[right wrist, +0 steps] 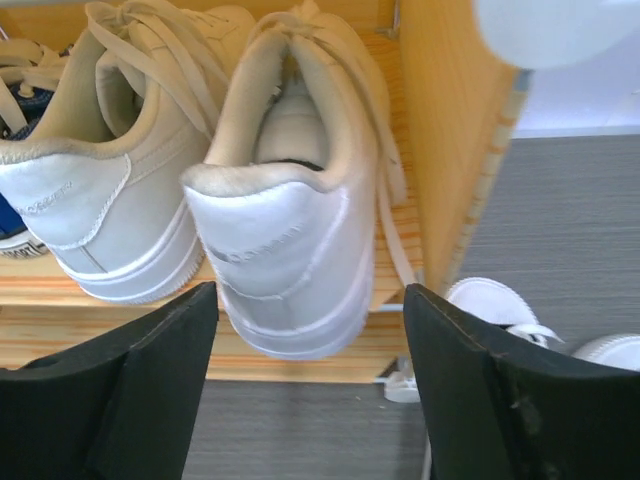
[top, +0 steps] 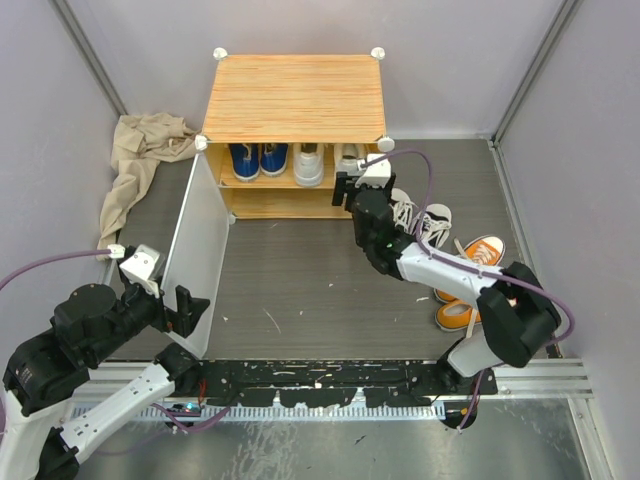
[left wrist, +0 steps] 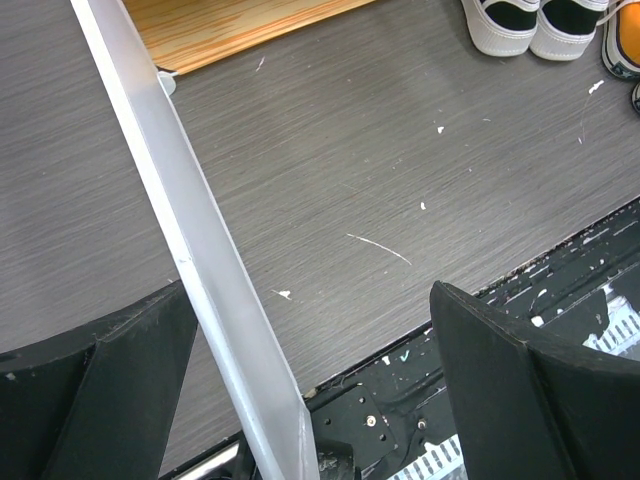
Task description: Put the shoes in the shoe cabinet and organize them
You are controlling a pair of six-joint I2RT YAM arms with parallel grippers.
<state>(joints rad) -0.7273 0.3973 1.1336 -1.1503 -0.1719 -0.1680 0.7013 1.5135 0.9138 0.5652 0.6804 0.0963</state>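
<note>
The shoe cabinet (top: 295, 97) stands at the back with its pale door panel (top: 200, 250) swung out toward the left arm. On its shelf (right wrist: 300, 365) are blue shoes (top: 258, 158) and a pair of white shoes (top: 309, 163). The right white shoe (right wrist: 290, 230) has its heel hanging over the shelf edge. My right gripper (right wrist: 310, 300) is open around that heel, with a gap on each side. My left gripper (left wrist: 308, 295) is open. The door panel's edge (left wrist: 190, 250) runs between its fingers, close to the left one. Black high-tops (top: 420, 220) and orange shoes (top: 470, 280) lie on the floor at the right.
A beige cloth (top: 140, 160) is heaped left of the cabinet. The cabinet's side wall (right wrist: 450, 150) is just right of my right gripper, with a white knob (right wrist: 540, 30) above. Grey walls close in both sides. A black rail (top: 330, 380) runs along the near edge.
</note>
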